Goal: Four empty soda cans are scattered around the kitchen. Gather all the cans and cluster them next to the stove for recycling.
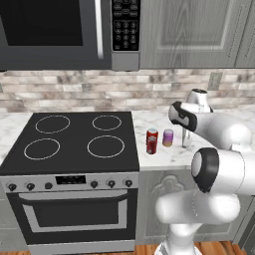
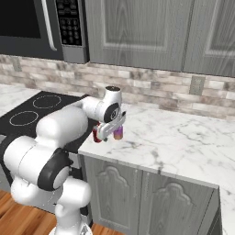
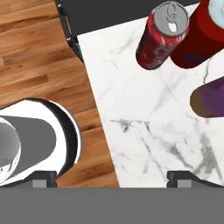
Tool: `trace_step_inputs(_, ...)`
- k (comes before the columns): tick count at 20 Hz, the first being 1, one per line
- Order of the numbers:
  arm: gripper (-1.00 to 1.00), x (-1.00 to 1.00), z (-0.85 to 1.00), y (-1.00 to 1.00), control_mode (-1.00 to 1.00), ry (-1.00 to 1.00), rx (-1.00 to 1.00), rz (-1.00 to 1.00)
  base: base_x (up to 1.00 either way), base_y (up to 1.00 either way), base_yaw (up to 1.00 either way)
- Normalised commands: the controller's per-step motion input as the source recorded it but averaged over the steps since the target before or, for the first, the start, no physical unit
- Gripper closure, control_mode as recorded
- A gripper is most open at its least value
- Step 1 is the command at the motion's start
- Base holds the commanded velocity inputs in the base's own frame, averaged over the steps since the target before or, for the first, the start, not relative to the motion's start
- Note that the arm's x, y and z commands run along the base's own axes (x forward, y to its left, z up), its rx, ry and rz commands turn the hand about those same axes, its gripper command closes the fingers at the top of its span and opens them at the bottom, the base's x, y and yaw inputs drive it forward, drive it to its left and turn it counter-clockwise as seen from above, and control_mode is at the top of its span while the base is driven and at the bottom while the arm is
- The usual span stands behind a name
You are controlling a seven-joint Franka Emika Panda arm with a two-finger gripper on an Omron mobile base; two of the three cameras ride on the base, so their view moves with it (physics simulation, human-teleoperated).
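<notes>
**A home kitchen, rendered**

A steel stove (image 1: 74,169) with a black glass top stands under a microwave (image 1: 64,32). Grey cabinets (image 2: 151,32) hang above a stone-brick backsplash (image 2: 156,87), a white marble counter (image 2: 179,137) and a wood floor (image 3: 39,57).

white marble counter (image 1: 164,154); two red soda cans (image 1: 152,141), purple can (image 1: 168,137)
</notes>
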Motion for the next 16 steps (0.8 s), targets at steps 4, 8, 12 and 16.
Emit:
trace_step_inputs(4,-1.00,-0.21,0.23,0.11,-1.00,0.00,0.00,-0.07,0.00,0.00,0.00)
trace_step_inputs(8,-1.00,-0.21,0.25,0.11,-1.00,0.00,0.00,-0.09,0.00,0.00,0.00)
trace_step_inputs(12,-1.00,-0.24,0.22,0.13,-1.00,0.00,0.00,-0.13,0.00,0.00,0.00)
trace_step_inputs(16,-1.00,-0.26,0.18,0.18,-1.00,0.00,0.00,-0.16,0.00,0.00,0.00)
